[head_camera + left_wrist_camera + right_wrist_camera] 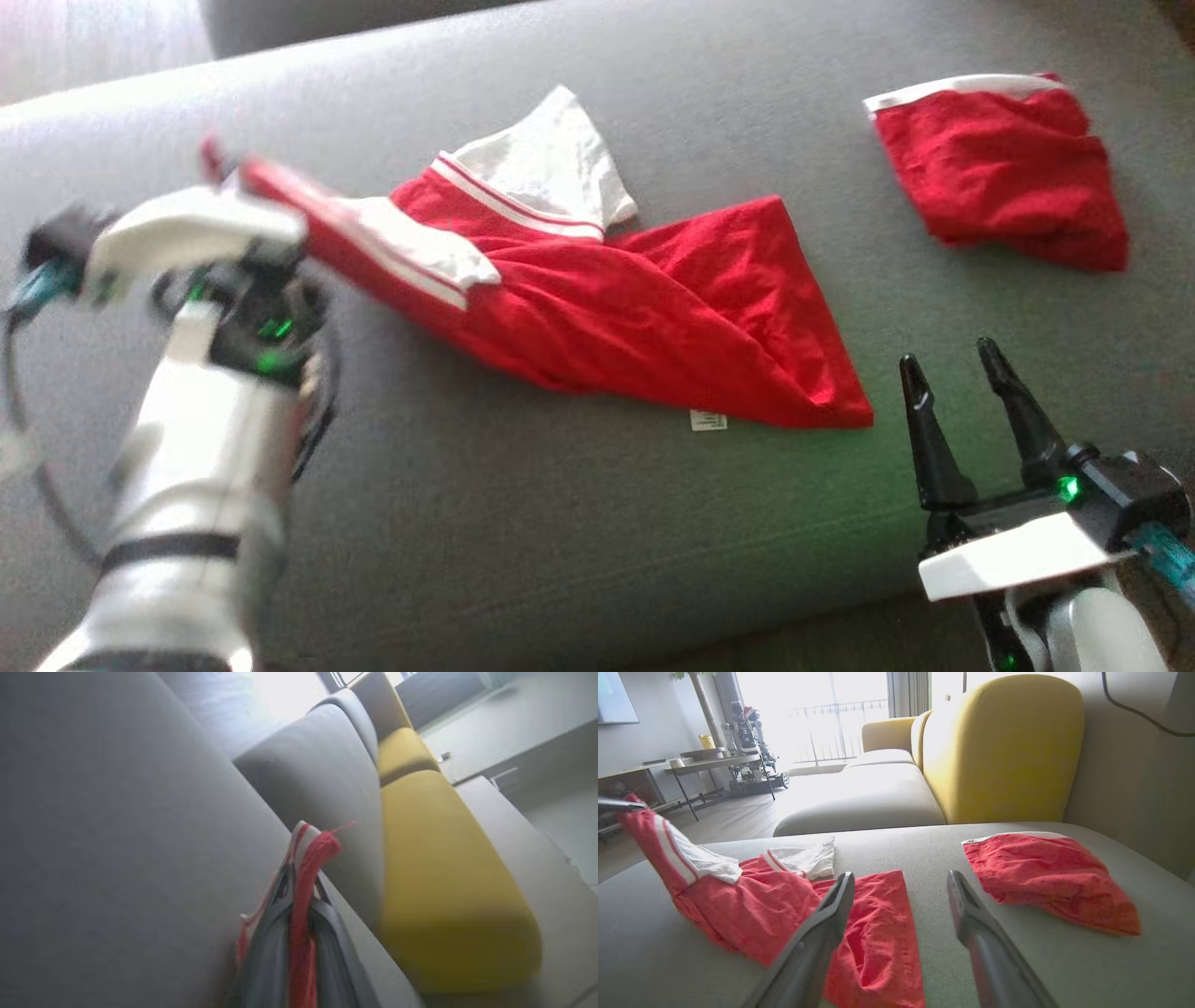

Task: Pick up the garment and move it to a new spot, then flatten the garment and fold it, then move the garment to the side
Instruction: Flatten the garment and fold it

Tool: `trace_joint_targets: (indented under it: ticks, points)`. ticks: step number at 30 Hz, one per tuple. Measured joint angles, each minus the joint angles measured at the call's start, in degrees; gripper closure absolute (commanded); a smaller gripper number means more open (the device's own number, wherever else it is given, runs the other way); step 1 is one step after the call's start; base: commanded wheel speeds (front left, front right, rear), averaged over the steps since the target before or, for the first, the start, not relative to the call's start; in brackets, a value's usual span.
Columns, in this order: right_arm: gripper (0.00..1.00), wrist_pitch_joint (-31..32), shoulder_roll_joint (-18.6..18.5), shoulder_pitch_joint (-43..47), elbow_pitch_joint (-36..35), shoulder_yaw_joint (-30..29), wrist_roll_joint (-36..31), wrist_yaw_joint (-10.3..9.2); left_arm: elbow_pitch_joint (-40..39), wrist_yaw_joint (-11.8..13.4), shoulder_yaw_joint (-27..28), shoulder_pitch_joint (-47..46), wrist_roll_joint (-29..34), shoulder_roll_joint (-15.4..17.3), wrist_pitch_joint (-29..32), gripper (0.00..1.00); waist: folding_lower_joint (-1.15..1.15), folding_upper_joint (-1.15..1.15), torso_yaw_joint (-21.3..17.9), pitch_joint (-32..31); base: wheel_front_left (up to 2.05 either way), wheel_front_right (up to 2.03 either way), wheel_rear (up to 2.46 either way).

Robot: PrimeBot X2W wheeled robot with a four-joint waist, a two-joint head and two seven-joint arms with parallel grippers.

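left side: your left gripper (302,879) is pinching a striped edge of the crumpled red knit garment with white sleeves and white stripe trim (653,317). in the left wrist view the two grey fingers (271,938) are pressed onto a thin fold of red and white cloth. the head view is blurred here, so you can't read the fingertips there. that corner is raised off the wide grey fabric sofa cushion (523,523).

centre: the rest of the garment lies on the cushion, bunched, with one white sleeve turned up at the back and the red body trailing to a point at the front right. a small white label (708,420) pokes out under its front hem.

right side: your right gripper (950,357) hangs just off the garment's front right corner, fingers spread, nothing between them, not touching cloth. further right and back, well apart, a second red cloth piece with a white edge (1004,173) lies in a rough folded shape.

judgement: you are in the flattening step.

next move calls for: a second hold. bring the right gripper onto the near hem corner and close on it, so both arms hold the cloth and it comes out spread. with the left pinch alone it will likely drag and bunch.
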Motion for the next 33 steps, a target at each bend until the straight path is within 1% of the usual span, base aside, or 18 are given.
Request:
trace_joint_targets:
  ticks: [2,5,6,8,10,11,12,13,14,16,19,22,24,27,30,33]
  points:
    - [0.0,0.0,0.0,-0.1,-0.1,0.0,-0.4,0.0,-1.0,-0.1,5.5,3.9,3.4,0.9,0.0,1.0,0.01,0.0,0.8,1.0,0.0,0.0,0.0]
    - [0.0,0.0,0.0,-0.1,0.2,-0.1,-0.8,0.0,-5.4,-2.1,14.0,8.7,7.9,0.5,0.0,1.0,0.0,0.0,2.1,2.2,0.0,0.0,0.0]
    - [0.0,0.0,0.0,-0.1,0.5,-0.1,-0.8,0.0,-7.0,-2.8,16.1,10.2,9.8,0.1,-0.1,0.88,0.0,0.0,2.5,2.5,0.0,0.0,0.0]
    - [0.0,0.0,0.0,-0.1,1.5,-0.2,-0.8,0.0,-10.1,-4.8,19.4,13.1,12.8,-1.0,-0.4,0.7,0.0,0.0,3.2,3.1,0.0,0.0,0.0]
    - [0.0,0.0,0.0,-0.1,3.0,0.0,-0.8,0.0,-12.7,-6.7,21.6,15.9,15.5,-1.8,-0.4,0.54,0.0,0.0,3.8,3.6,0.0,0.0,0.0]
    - [0.0,0.0,0.0,-0.1,4.0,0.3,-0.8,0.0,-13.4,-7.2,22.4,17.1,16.6,-2.0,-0.4,0.18,0.01,0.0,4.2,3.8,0.0,0.0,0.0]
    - [0.0,0.0,0.0,-0.1,5.0,0.6,-0.8,0.0,-14.0,-7.5,23.0,18.2,17.9,-2.1,-0.4,0.0,0.01,0.0,4.6,4.0,0.0,0.0,0.0]
    - [0.0,0.0,0.0,-0.1,6.1,1.0,-0.8,0.0,-14.8,-7.7,23.4,19.2,19.0,-2.1,-0.4,0.0,0.0,0.0,4.9,4.2,0.0,0.0,0.0]
    - [0.0,0.0,0.0,-0.1,9.2,1.9,-1.2,0.0,-16.9,-8.6,24.2,21.0,21.6,-2.2,-0.4,0.0,0.0,0.0,5.5,4.3,0.0,0.0,0.0]
    - [0.0,0.0,0.0,-0.3,12.7,2.2,-1.2,0.0,-20.1,-9.6,23.8,22.6,23.9,-2.1,-0.4,0.0,0.0,0.0,6.1,4.3,0.0,0.0,0.0]
    - [0.0,0.0,0.0,-1.2,17.8,2.0,-1.2,0.0,-27.7,-10.7,21.4,25.2,29.0,-2.1,-0.4,0.0,0.0,0.0,6.9,4.3,0.0,0.0,0.0]
    - [0.0,0.0,0.0,-3.2,21.3,0.9,-1.6,0.0,-35.4,-10.6,17.1,28.9,33.3,-2.1,-0.4,0.0,0.0,0.0,7.7,4.2,0.0,0.0,0.0]
    - [0.0,0.0,0.0,-4.8,22.9,0.3,-1.7,0.0,-39.3,-10.5,13.9,31.9,35.0,-2.1,-0.4,0.0,0.0,0.0,8.1,4.0,0.0,0.0,0.0]
    - [0.0,0.0,0.0,-6.8,25.6,-0.5,-1.8,0.0,-43.4,-9.3,9.7,36.1,37.3,-2.0,-0.4,0.0,0.0,0.0,8.7,3.7,0.0,0.0,0.0]
    - [0.0,0.0,0.0,-7.7,29.1,-1.1,-1.8,0.0,-45.6,-8.0,6.5,38.5,38.6,-1.9,-0.4,0.0,0.0,0.0,9.3,3.4,0.0,0.0,0.0]
    - [0.0,0.0,0.0,-8.3,31.7,-1.3,-1.8,0.0,-47.1,-7.0,4.8,39.2,39.6,-1.8,-0.4,0.0,0.0,0.0,9.9,3.3,0.0,0.0,0.0]
